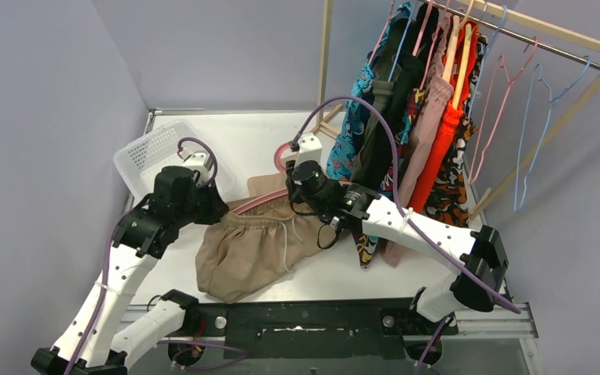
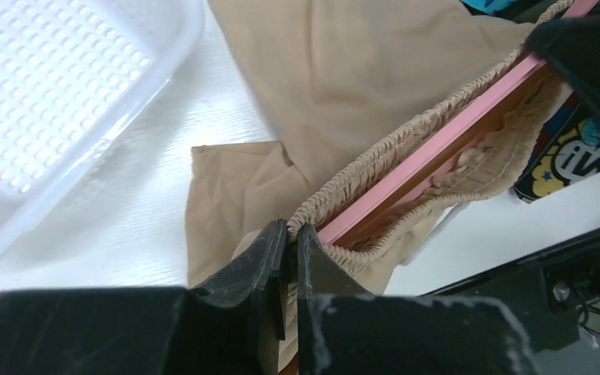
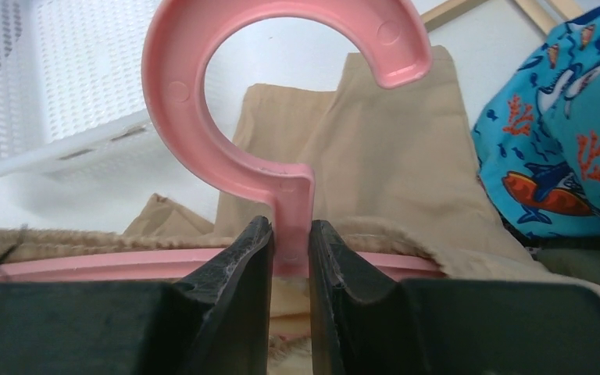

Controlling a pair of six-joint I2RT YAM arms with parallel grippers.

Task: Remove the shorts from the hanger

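Tabletop [image 1: 250, 141] bears tan shorts [image 1: 250, 250] on pink hanger [image 3: 289, 203].

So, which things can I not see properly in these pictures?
Right wrist view: both ends of the pink hanger, one cut off by the picture's left edge, the other hidden by the waistband.
Left wrist view: whether the left gripper really pinches the tan shorts; its fingers cover that spot.
Top view: most of the hanger's bar, inside the waistband and under the right arm.
Top view: the left gripper's fingertips, under its own wrist.
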